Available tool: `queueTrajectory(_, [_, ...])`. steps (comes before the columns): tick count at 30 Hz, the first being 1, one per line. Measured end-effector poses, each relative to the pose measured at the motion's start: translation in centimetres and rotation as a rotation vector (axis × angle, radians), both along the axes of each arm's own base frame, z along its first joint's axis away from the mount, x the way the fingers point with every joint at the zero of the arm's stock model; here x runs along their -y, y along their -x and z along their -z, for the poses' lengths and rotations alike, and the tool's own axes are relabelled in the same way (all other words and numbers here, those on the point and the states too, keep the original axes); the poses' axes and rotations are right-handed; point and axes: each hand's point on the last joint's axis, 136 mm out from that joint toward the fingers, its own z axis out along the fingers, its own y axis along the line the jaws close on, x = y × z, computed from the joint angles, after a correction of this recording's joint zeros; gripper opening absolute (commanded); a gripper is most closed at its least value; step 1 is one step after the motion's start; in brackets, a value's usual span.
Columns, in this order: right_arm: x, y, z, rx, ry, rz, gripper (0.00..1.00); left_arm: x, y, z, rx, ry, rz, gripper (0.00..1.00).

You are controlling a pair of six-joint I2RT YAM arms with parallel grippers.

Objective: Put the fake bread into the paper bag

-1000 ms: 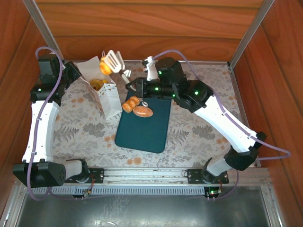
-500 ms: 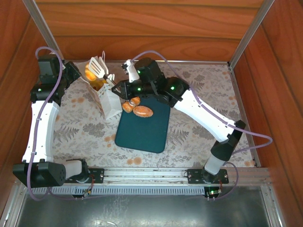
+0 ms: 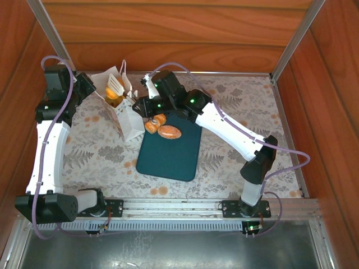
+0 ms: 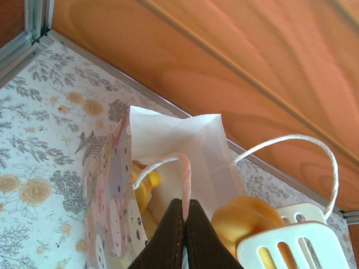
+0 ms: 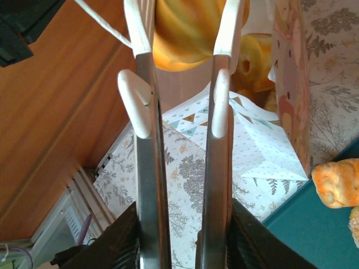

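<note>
Right gripper (image 3: 138, 107) is releasing one fake bread bun (image 4: 241, 221) from the tongs directly above the paper bag (image 4: 179, 140) mouth. Left gripper (image 4: 185, 224) jaws are clenched on the bag's cord handle (image 4: 168, 162).

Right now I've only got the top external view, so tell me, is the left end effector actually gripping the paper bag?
Observer: Yes. In the left wrist view, the left end effector is shut on one white cord handle of the paper bag.
Operator: And the bun on the right side?
Observer: In the right wrist view, the orange bun sits between the jaws of the tongs held by the right end effector, at the bag's open mouth.
</note>
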Motion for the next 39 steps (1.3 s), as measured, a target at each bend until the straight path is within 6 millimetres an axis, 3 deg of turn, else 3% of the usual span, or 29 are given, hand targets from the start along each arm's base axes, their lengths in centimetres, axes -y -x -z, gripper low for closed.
queueTrajectory(5, [0.1,-0.2,-0.1,0.007,-0.001,0.000,0.50,0.0,0.0,0.0,0.000,0.000,0.000,0.00])
queueTrajectory(18, [0.0,0.8,-1.1,0.004,-0.040,-0.045,0.48,0.0,0.0,0.0,0.000,0.000,0.000,0.00])
queueTrajectory(22, [1.4,2.1,-2.9,0.024,-0.077,-0.057,0.47,0.0,0.0,0.0,0.000,0.000,0.000,0.00])
queueTrajectory(26, [3.9,3.8,-5.8,0.069,-0.134,-0.054,0.47,0.0,0.0,0.0,0.000,0.000,0.000,0.00])
queueTrajectory(30, [6.5,5.2,-7.1,0.103,-0.170,-0.036,0.47,0.0,0.0,0.0,0.000,0.000,0.000,0.00])
queueTrajectory(34, [8.6,5.8,-5.7,0.101,-0.146,0.005,0.47,0.0,0.0,0.0,0.000,0.000,0.000,0.00])
queueTrajectory(39, [10.3,5.7,-0.9,0.057,-0.042,0.063,0.47,0.0,0.0,0.0,0.000,0.001,0.000,0.00])
